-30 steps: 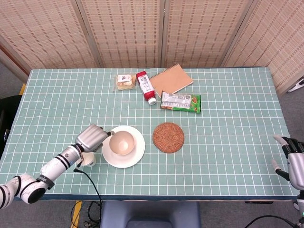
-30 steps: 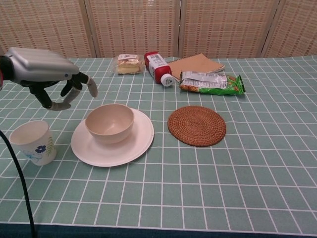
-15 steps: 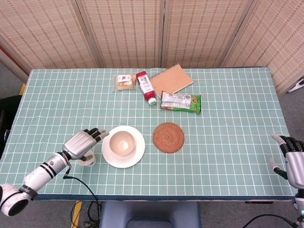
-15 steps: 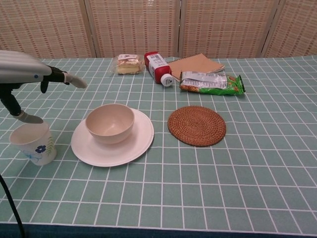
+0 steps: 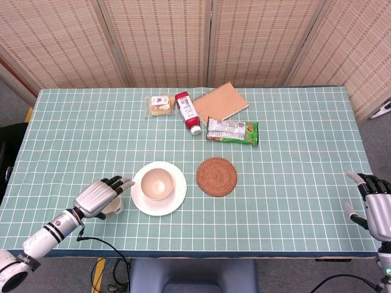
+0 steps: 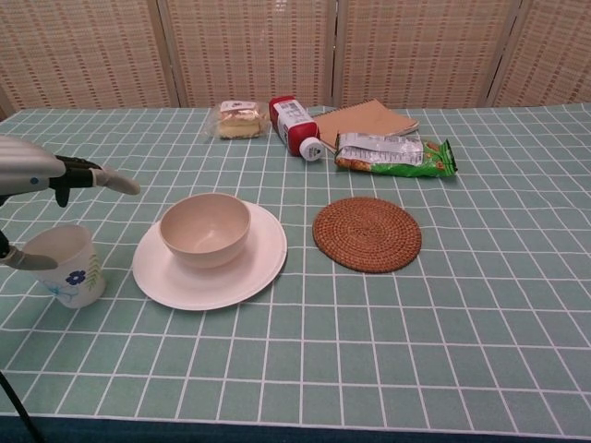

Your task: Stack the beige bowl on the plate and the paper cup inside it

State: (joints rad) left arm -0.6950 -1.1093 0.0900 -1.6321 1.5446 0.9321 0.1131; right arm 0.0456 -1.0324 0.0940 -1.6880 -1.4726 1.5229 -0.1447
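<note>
The beige bowl (image 5: pixel 156 183) (image 6: pixel 204 228) sits upright on the white plate (image 5: pixel 175 198) (image 6: pixel 249 268) near the table's front left. A white paper cup (image 6: pixel 63 266) with a blue flower print stands left of the plate; in the head view my left hand mostly covers it. My left hand (image 5: pixel 98 198) (image 6: pixel 37 175) hovers over the cup with its fingers spread, one fingertip at the cup's rim, holding nothing. My right hand (image 5: pixel 374 204) hangs off the table's front right corner with fingers apart and nothing in it.
A round woven coaster (image 5: pixel 216 176) lies right of the plate. At the back are a wrapped sandwich (image 5: pixel 159 104), a red bottle lying on its side (image 5: pixel 187 112), a brown notebook (image 5: pixel 220 102) and a green snack packet (image 5: pixel 233 131). A black cable (image 5: pixel 113 247) trails off the front edge.
My left hand has drawn back from beside the bowl toward the front left, opened its fingers, and now sits over the paper cup. The bowl stays on the plate.
</note>
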